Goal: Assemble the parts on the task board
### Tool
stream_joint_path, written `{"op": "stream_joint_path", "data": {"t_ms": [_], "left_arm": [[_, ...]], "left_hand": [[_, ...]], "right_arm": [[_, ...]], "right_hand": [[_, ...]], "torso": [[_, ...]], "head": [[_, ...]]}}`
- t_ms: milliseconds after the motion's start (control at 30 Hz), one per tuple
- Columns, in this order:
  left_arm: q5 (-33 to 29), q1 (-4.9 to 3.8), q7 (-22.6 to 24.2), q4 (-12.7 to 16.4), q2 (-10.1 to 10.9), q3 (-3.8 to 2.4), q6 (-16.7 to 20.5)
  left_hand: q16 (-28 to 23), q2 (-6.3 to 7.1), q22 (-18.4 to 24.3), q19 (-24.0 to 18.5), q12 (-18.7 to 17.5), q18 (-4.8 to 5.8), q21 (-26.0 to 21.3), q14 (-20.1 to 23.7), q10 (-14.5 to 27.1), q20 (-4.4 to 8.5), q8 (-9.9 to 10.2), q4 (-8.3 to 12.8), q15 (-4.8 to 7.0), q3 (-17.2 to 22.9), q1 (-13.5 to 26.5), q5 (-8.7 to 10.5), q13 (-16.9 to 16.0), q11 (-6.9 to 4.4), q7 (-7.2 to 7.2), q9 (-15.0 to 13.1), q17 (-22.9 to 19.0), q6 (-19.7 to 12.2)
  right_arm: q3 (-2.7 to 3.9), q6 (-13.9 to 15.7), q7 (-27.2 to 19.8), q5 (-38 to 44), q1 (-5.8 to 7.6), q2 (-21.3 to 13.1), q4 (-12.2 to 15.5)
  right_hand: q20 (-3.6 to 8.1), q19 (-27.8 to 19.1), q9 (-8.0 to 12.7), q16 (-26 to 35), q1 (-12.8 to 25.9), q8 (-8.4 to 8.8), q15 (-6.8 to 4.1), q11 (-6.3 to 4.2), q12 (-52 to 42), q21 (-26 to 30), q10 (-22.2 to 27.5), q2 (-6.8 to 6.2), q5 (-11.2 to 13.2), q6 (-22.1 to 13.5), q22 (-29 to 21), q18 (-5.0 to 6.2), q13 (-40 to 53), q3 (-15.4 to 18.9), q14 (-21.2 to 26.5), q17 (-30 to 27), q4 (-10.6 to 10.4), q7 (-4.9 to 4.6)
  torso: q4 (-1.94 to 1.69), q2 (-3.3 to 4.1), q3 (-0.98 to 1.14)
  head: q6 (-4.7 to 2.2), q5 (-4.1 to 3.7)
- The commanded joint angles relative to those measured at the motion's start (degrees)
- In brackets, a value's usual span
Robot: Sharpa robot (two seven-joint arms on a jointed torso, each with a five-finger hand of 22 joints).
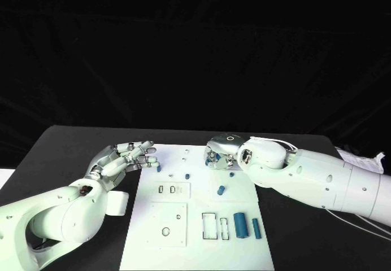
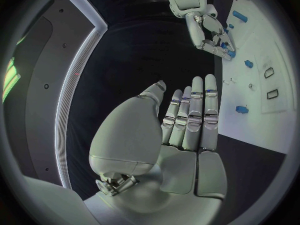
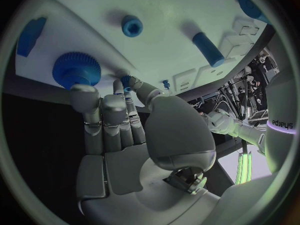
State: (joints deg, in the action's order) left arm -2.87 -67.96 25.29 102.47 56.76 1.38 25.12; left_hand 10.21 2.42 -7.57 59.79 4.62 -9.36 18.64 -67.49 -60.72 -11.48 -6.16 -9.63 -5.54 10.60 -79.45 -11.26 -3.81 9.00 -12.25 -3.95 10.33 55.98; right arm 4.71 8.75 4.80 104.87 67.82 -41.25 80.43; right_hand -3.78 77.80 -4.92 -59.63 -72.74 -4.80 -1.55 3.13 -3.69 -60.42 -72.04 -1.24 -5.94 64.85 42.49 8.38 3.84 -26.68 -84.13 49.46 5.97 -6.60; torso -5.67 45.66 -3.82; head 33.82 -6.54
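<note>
At the far edge of the white board point(image 1: 204, 248), a round blue knob point(image 3: 76, 69) is touched by the right hand point(image 1: 221, 153), the left hand point(image 1: 124, 159) is held flat and empty, and two blue cylinders point(image 1: 241, 224) nearer are judged unplaced.

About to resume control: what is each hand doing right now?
Left hand: open, fingers straight, holding nothing.
Right hand: fingertips at a small blue part on the task board; grip cannot be told.

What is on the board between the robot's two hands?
In the head view, a small blue peg stands on the white board beside the left hand; another short blue peg stands a little nearer, between the hands.
</note>
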Motion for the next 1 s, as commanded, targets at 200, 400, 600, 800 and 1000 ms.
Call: {"op": "stream_joint_path", "data": {"t_ms": [200, 400, 600, 800, 1000], "left_arm": [[-0.22, -0.13, -0.1, 0.03, -0.08, -0.05, -1.48], [-0.22, -0.14, -0.16, 0.04, -0.54, -0.05, -1.74], [-0.23, -0.14, -0.18, -0.05, -0.99, -0.05, -1.94], [-0.23, -0.14, -0.19, -0.03, -1.02, -0.05, -1.95], [-0.23, -0.16, -0.19, 0.01, -1.08, -0.06, -1.9]], "left_hand": [[-0.36, 0.35, -0.09, 0.49, -0.37, -1.02, 0.4, 0.13, 0.1, 0.0, 0.33, 0.48, -0.12, -0.03, -0.37, 0.16, 0.01, 0.12, -0.16, 0.08, 0.11, 0.05], [-0.36, 0.35, -0.09, 0.49, -0.37, -1.02, 0.4, 0.13, 0.1, 0.0, 0.33, 0.48, -0.12, -0.03, -0.37, 0.16, 0.01, 0.12, -0.16, 0.08, 0.11, 0.05], [-0.4, 0.38, -0.08, 0.47, -0.43, -1.01, 0.4, 0.15, 0.14, 0.0, 0.39, 0.52, -0.14, -0.03, -0.38, 0.16, 0.01, 0.14, -0.18, 0.09, 0.15, 0.01], [-0.4, 0.38, -0.08, 0.47, -0.43, -1.01, 0.4, 0.15, 0.14, 0.0, 0.39, 0.52, -0.14, -0.03, -0.38, 0.16, 0.01, 0.14, -0.18, 0.09, 0.15, 0.01], [-0.47, 0.38, -0.08, 0.45, -0.49, -1.0, 0.4, 0.18, 0.17, 0.0, 0.44, 0.59, -0.15, 0.0, -0.43, 0.15, 0.01, 0.15, -0.19, 0.09, 0.2, -0.01]], "right_arm": [[0.05, 9.78, 1.74, 1.1, 0.01, 0.68, 0.55], [0.05, 11.81, 2.77, 0.66, 0.05, 2.56, -0.94], [0.05, 12.93, 3.22, 0.52, 0.05, 4.8, -3.23], [0.04, 13.28, 3.42, 0.55, 0.05, 6.84, -4.94], [0.04, 12.85, 3.76, 0.69, 0.05, 8.1, -6.18]], "right_hand": [[-0.17, -0.26, -0.44, -0.69, -1.18, 0.08, -0.27, 0.04, 0.19, -1.0, -0.34, 0.34, -0.19, 0.29, 0.92, -0.73, -0.02, -1.1, -1.55, 0.37, -0.04, -0.39], [-0.36, -0.8, -0.45, -1.07, -1.16, 0.58, -0.05, 0.32, 0.23, -1.43, 0.36, -0.06, -0.66, -0.15, 1.16, -0.71, -0.13, -1.97, -1.27, 0.48, -0.48, -0.66], [-0.42, -0.92, -0.47, -1.35, -1.15, 0.72, 0.02, 0.41, 0.23, -1.71, 0.56, -0.34, -0.92, -0.25, 1.43, -0.71, -0.13, -2.23, -1.21, 0.71, -0.58, -0.79], [-0.47, -1.02, -0.48, -1.51, -1.07, 0.81, 0.07, 0.48, 0.23, -1.88, 0.71, -0.6, -0.91, -0.34, 1.57, -0.71, -0.14, -2.33, -1.18, 0.82, -0.68, -0.88], [-0.52, -1.11, -0.5, -1.66, -0.9, 0.87, 0.13, 0.55, 0.21, -2.05, 0.81, -0.83, -0.86, -0.39, 1.72, -0.72, -0.13, -2.36, -1.14, 0.9, -0.87, -0.94]], "torso": [[-0.04, 0.26, -0.12], [-0.24, 0.28, -0.19], [-0.38, 0.44, -0.16], [-0.37, 0.62, -0.18], [-0.32, 0.67, -0.17]], "head": [[-1.09, 0.57], [-0.94, 0.6], [-1.41, 0.89], [-1.67, 0.98], [-1.5, 1.44]]}}
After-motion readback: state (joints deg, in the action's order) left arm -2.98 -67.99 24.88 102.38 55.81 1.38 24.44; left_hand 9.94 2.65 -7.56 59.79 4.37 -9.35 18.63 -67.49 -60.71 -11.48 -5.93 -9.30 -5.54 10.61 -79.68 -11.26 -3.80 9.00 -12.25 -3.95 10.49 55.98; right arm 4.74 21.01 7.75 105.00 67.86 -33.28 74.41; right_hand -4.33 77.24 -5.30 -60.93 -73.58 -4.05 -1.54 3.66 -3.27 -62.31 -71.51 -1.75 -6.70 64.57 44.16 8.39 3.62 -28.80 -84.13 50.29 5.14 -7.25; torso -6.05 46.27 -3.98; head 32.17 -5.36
